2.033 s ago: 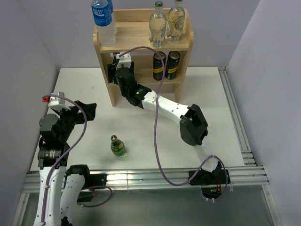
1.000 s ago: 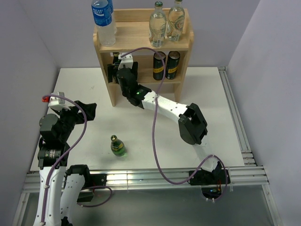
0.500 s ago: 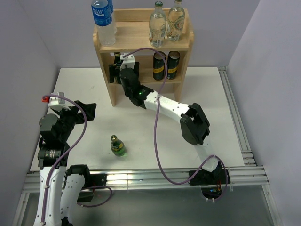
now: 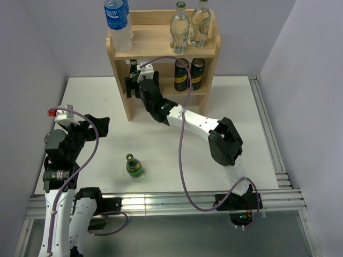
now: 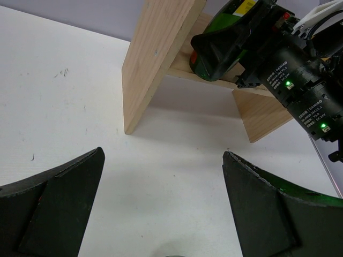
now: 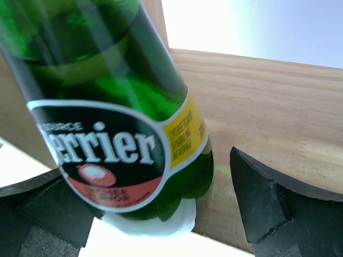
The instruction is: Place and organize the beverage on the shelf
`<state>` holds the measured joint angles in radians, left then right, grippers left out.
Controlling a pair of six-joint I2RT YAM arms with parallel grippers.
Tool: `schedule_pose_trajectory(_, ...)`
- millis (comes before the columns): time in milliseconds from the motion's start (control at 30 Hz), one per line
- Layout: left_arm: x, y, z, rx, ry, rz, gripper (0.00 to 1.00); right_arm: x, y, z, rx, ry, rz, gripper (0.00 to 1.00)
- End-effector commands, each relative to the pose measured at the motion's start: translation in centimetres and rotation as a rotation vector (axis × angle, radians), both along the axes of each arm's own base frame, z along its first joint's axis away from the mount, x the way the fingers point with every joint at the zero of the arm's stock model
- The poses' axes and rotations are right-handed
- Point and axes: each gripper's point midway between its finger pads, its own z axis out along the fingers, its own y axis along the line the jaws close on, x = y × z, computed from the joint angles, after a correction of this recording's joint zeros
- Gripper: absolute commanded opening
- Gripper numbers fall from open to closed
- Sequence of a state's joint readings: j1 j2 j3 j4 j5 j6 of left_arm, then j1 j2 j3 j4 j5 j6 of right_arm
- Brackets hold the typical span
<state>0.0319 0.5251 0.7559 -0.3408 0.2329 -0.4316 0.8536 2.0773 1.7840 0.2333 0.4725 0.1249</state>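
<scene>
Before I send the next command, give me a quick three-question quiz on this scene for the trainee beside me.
1. True or false: the right gripper is clamped shut on the green bottle that stands on the lower tier of the shelf.
2. Where does the second green bottle stand? A) on the top tier B) on the table C) on the lower tier
3. How many dark cans stand on the lower tier?
Key: 1 false, its jaws stand open with the bottle between them; 2 B; 3 two.
</scene>
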Motion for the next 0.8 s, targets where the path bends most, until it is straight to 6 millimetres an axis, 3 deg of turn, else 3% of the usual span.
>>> schedule_pose_trajectory(0, -0.1, -0.1, 1.6, 0.001, -0.064, -0.012, 0.99, -0.9, -1.2, 5.1, 0.042, -0.077, 0.006, 1.0)
schedule_pose_trajectory(767, -0.2, 0.0, 1.8, 0.004, -0.074, -0.006, 0.99, -4.9, -0.9, 7.3, 0.064, -0.111, 0.058, 1.0)
